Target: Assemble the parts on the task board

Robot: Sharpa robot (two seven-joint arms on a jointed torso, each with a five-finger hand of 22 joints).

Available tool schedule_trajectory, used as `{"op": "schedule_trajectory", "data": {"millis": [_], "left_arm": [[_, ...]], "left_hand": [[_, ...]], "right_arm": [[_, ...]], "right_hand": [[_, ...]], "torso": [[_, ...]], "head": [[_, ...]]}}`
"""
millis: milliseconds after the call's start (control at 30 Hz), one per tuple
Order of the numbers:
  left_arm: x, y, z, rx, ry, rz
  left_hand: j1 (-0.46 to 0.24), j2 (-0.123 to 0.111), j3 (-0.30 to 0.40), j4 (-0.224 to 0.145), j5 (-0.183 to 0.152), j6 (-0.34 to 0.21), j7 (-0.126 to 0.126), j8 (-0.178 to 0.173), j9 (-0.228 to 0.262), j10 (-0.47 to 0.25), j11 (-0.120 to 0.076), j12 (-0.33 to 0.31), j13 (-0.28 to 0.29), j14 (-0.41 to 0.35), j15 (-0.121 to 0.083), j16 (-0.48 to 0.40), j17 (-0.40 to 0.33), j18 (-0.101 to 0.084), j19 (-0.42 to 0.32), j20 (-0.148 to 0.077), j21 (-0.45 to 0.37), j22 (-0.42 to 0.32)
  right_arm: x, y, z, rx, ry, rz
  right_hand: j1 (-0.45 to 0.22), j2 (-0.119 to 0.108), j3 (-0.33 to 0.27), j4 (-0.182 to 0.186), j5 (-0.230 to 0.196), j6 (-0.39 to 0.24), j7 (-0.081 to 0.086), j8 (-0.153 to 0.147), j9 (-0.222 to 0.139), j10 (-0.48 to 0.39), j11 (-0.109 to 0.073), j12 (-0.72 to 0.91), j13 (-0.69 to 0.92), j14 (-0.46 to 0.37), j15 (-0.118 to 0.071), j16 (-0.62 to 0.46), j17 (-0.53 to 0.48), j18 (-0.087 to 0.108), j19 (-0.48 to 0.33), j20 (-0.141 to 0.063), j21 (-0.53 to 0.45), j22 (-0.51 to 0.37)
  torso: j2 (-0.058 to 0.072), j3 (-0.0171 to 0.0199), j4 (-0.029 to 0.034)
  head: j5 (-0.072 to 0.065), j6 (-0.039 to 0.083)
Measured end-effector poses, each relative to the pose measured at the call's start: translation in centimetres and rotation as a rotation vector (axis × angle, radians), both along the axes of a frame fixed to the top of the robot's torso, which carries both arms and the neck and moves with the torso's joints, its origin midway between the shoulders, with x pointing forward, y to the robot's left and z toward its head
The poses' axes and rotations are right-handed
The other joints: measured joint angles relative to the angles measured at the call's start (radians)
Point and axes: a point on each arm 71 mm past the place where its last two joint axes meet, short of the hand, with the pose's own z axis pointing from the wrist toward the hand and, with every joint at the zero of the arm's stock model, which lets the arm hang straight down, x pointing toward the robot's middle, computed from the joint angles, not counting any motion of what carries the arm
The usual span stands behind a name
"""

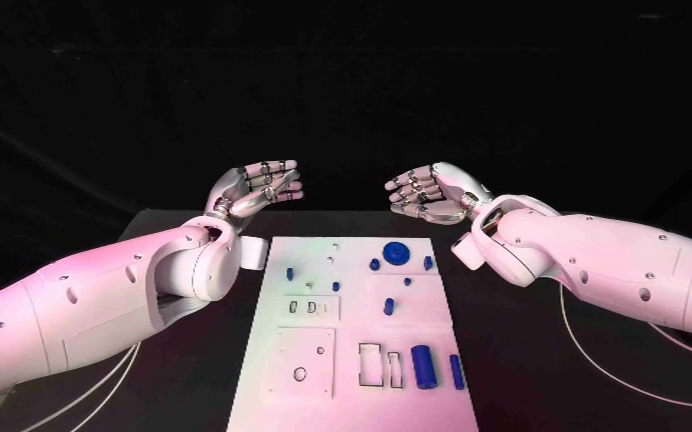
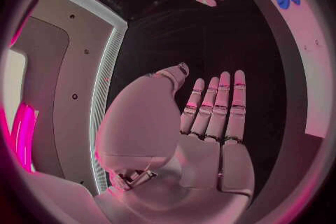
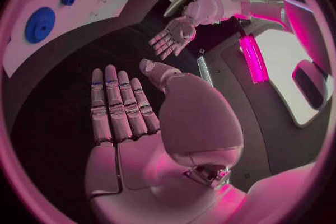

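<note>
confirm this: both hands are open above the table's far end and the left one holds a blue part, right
Not quite. The left hand holds nothing: the left wrist view shows its fingers straight and its palm bare. The right hand is open too, and the blue parts lie on the board.

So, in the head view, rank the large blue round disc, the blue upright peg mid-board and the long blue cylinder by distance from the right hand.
1. Large blue round disc, board's far end.
2. Blue upright peg, mid-board.
3. Long blue cylinder, near end.
The right hand hovers beyond the board's far edge.
</note>
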Motion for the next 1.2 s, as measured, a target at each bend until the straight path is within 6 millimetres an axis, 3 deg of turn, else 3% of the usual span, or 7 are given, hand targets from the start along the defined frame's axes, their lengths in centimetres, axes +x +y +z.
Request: {"op": "schedule_trajectory", "data": {"millis": [200, 467, 633, 700, 767, 867, 1200], "left_arm": [[-1.2, 0.5, 0.6, 0.004, -0.003, -0.041], [-2.8, -0.1, 1.6, -0.007, -0.006, -0.107], [-3.5, -0.3, 2.5, -0.015, -0.014, -0.139], [-3.7, -0.5, 2.7, -0.018, -0.015, -0.149], [-3.8, -0.5, 2.9, -0.020, -0.016, -0.157], [-4.0, -0.7, 3.1, -0.022, -0.016, -0.165], [-4.1, -0.9, 3.2, -0.026, -0.011, -0.183]], "left_hand": [[0.004, -0.005, 0.041, -0.028, 0.000, 0.079, 0.017, 0.021, 0.012, 0.106, -0.022, 0.000, 0.000, 0.107, -0.028, 0.032, 0.030, 0.016, 0.081, -0.023, 0.043, 0.012], [-0.003, -0.027, 0.072, -0.053, 0.000, 0.124, 0.031, 0.032, 0.018, 0.175, -0.037, -0.011, 0.000, 0.175, -0.048, 0.049, 0.056, 0.016, 0.133, -0.042, 0.076, 0.021], [-0.010, -0.033, 0.072, -0.053, 0.000, 0.124, 0.031, 0.032, 0.018, 0.175, -0.037, -0.016, 0.000, 0.175, -0.048, 0.049, 0.058, 0.016, 0.133, -0.042, 0.076, 0.021], [-0.010, -0.033, 0.072, -0.053, 0.000, 0.124, 0.031, 0.032, 0.018, 0.175, -0.037, -0.017, 0.000, 0.175, -0.048, 0.049, 0.058, 0.016, 0.133, -0.042, 0.076, 0.021], [-0.010, -0.033, 0.072, -0.053, 0.000, 0.124, 0.031, 0.032, 0.018, 0.175, -0.037, -0.017, 0.000, 0.175, -0.048, 0.049, 0.058, 0.016, 0.133, -0.042, 0.076, 0.021], [-0.010, -0.033, 0.072, -0.053, 0.000, 0.124, 0.031, 0.032, 0.018, 0.175, -0.037, -0.017, 0.000, 0.175, -0.048, 0.049, 0.058, 0.016, 0.133, -0.042, 0.076, 0.021], [-0.010, -0.033, 0.072, -0.053, 0.000, 0.123, 0.030, 0.032, 0.018, 0.175, -0.037, -0.020, 0.000, 0.175, -0.047, 0.049, 0.059, 0.016, 0.133, -0.042, 0.076, 0.021]], "right_arm": [[-0.4, 0.4, 0.3, -0.185, -0.066, 0.029], [-1.2, 1.4, 0.4, -0.446, -0.155, 0.067], [-1.4, 2.1, 0.3, -0.559, -0.203, 0.084], [-1.5, 2.3, 0.3, -0.595, -0.220, 0.089], [-1.5, 2.4, 0.3, -0.627, -0.236, 0.093], [-1.5, 2.6, 0.2, -0.659, -0.252, 0.095], [-1.3, 3.5, 0.1, -0.726, -0.286, 0.095]], "right_hand": [[-0.006, -0.040, 0.022, -0.021, -0.006, 0.094, 0.017, 0.017, 0.011, 0.125, -0.037, -0.015, 0.002, 0.156, -0.051, 0.048, 0.038, 0.000, 0.117, -0.045, 0.070, 0.028], [-0.052, -0.135, -0.056, 0.005, 0.092, 0.200, -0.033, 0.033, 0.039, 0.235, -0.095, -0.062, 0.014, 0.411, -0.132, 0.224, 0.214, 0.000, 0.318, -0.130, 0.239, 0.116], [-0.037, -0.129, -0.119, 0.035, 0.095, 0.210, -0.044, 0.025, 0.051, 0.234, -0.108, -0.062, 0.029, 0.485, -0.148, 0.409, 0.354, 0.000, 0.384, -0.152, 0.333, 0.178], [-0.031, -0.133, -0.123, 0.045, 0.099, 0.214, -0.048, 0.019, 0.055, 0.241, -0.115, -0.062, 0.036, 0.501, -0.152, 0.583, 0.505, 0.000, 0.409, -0.163, 0.388, 0.216], [-0.021, -0.139, -0.116, 0.068, 0.099, 0.216, -0.046, 0.013, 0.063, 0.247, -0.112, -0.062, 0.043, 0.501, -0.152, 0.817, 0.738, 0.000, 0.455, -0.169, 0.548, 0.398], [-0.015, -0.146, -0.110, 0.088, 0.099, 0.221, -0.047, 0.009, 0.071, 0.250, -0.112, -0.062, 0.048, 0.501, -0.152, 0.970, 0.889, -0.018, 0.490, -0.166, 0.704, 0.585], [0.002, -0.144, -0.091, 0.106, 0.099, 0.221, -0.047, 0.001, 0.082, 0.243, -0.105, -0.062, 0.048, 0.501, -0.152, 1.084, 1.010, -0.039, 0.536, -0.157, 0.870, 0.800]], "torso": [[0.021, -0.0043, 0.0099], [0.059, -0.0157, 0.0255], [0.083, -0.0238, 0.0325], [0.091, -0.0264, 0.0351], [0.098, -0.0279, 0.0374], [0.108, -0.0300, 0.0411], [0.126, -0.0355, 0.0526]], "head": [[-0.013, -0.010], [-0.031, -0.011], [-0.040, -0.008], [-0.041, -0.007], [-0.043, -0.007], [-0.045, -0.007], [-0.054, -0.008]]}}
